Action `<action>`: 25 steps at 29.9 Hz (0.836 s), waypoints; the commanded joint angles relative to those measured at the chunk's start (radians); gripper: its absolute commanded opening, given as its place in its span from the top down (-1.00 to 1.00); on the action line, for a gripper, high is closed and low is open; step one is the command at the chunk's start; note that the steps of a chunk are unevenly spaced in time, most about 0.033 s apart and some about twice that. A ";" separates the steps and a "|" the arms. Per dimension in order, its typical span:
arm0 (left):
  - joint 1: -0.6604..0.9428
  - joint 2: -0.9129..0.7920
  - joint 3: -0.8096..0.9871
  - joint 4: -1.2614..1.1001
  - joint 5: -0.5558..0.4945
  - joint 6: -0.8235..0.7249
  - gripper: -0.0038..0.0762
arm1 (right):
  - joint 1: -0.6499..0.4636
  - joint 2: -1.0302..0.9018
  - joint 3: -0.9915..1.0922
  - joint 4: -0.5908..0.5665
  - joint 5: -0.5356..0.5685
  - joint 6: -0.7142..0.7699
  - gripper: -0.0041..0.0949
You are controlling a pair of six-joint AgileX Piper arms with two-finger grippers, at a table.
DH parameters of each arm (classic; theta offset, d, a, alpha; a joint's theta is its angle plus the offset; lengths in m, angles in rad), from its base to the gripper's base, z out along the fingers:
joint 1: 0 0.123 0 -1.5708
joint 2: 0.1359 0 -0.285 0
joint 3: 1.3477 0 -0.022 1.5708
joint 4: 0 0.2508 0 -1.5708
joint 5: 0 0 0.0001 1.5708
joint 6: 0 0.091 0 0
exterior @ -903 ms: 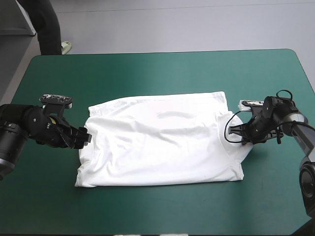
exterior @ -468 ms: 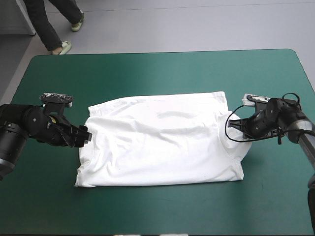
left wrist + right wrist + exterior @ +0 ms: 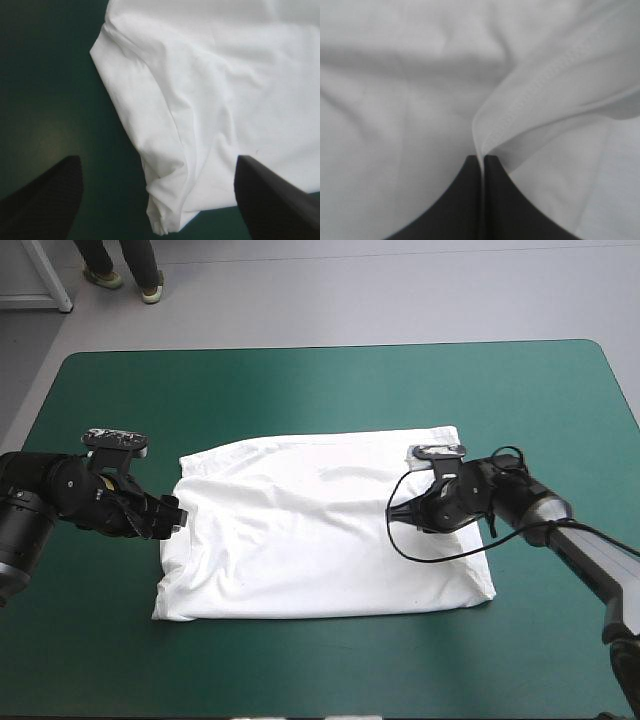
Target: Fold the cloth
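The white T-shirt (image 3: 310, 530) lies spread flat in the middle of the teal-green table. My right gripper (image 3: 432, 512) is over the shirt's right part, shut on the T-shirt: a hemmed sleeve edge (image 3: 530, 105) rises from between its black fingers (image 3: 492, 200) and is drawn inward over the body. My left gripper (image 3: 172, 517) hovers at the shirt's left edge, open. Its two fingers (image 3: 45, 192) stand wide apart, and the shirt's left sleeve fold (image 3: 170, 170) lies ahead of them, not between them.
Bare teal-green cover (image 3: 320, 390) surrounds the shirt on all sides, widest to the left and right.
My right gripper has moved left from the shirt's right edge to over its body, carrying the sleeve inward. The left gripper has stayed in place.
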 commanded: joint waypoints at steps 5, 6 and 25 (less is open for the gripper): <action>-0.003 -0.022 -0.021 -0.012 -0.016 -0.003 -0.59 | 0.062 0.038 -0.026 -0.046 -0.058 -0.003 0.76; -0.003 -0.022 -0.021 -0.012 -0.016 -0.003 -0.59 | 0.062 0.031 -0.033 -0.060 -0.054 -0.003 0.61; -0.003 -0.030 0.007 0.026 0.071 -0.079 -0.59 | 0.062 -0.254 -0.139 -0.288 0.475 0.146 -0.53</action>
